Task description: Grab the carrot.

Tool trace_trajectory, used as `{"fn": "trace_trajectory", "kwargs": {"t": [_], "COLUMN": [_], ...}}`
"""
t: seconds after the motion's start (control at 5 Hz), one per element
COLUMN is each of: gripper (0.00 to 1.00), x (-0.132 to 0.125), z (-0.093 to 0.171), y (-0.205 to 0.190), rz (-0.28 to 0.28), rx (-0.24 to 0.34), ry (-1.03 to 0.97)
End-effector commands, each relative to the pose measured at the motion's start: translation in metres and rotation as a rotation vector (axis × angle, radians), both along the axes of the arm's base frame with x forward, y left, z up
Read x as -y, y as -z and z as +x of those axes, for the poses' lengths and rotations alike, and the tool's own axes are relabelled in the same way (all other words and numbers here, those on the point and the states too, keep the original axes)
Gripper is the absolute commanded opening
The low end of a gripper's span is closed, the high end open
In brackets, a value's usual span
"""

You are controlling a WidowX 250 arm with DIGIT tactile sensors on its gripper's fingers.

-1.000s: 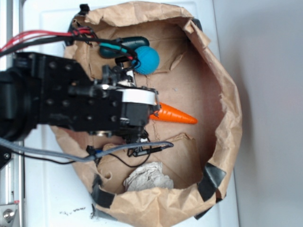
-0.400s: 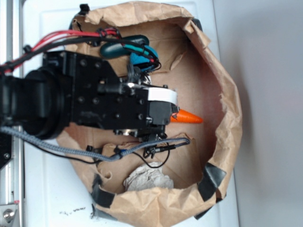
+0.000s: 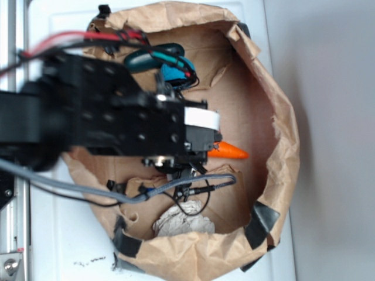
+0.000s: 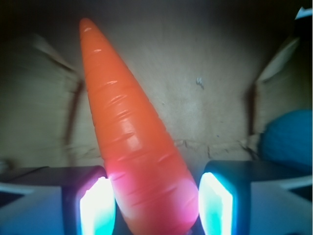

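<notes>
No readable text, labels, numbers anywhere (white band on arm blank).

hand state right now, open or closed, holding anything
Hand: closed, fingers on either side of the carrot's thick end, both against it; clamped on it.

A white table (image 3: 64,234) carried a crumpled brown paper bag (image 3: 281,146) opened out into a shallow bowl, its rim pinned with strips of black tape (image 3: 262,223) at about five and seven o'clock. On the paper floor lay the orange carrot (image 3: 231,152) just right of centre with its tip toward three o'clock, a blue ball (image 3: 173,74) and a dark green cucumber-shaped toy (image 3: 153,54) near twelve o'clock, and a wad of grey crumpled paper (image 3: 181,223) at six o'clock.
</notes>
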State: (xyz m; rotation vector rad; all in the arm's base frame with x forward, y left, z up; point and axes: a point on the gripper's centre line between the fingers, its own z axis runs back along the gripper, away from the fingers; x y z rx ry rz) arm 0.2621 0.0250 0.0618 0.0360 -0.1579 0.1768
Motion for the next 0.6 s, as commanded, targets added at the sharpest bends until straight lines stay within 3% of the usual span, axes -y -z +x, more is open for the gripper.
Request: {"fn": "trace_trajectory", "kwargs": {"t": [0.0, 0.2, 0.4], "gripper": [0.0, 0.0, 0.0], "x": [-0.012, -0.011, -0.01], "z": [-0.002, -0.008, -0.009], "y": [-0.107, -0.143, -0.159], "rz": [-0.091, -0.122, -0.088], "rx": [0.0, 0.011, 0.004], "ry": [-0.058, -0.054, -0.069]}}
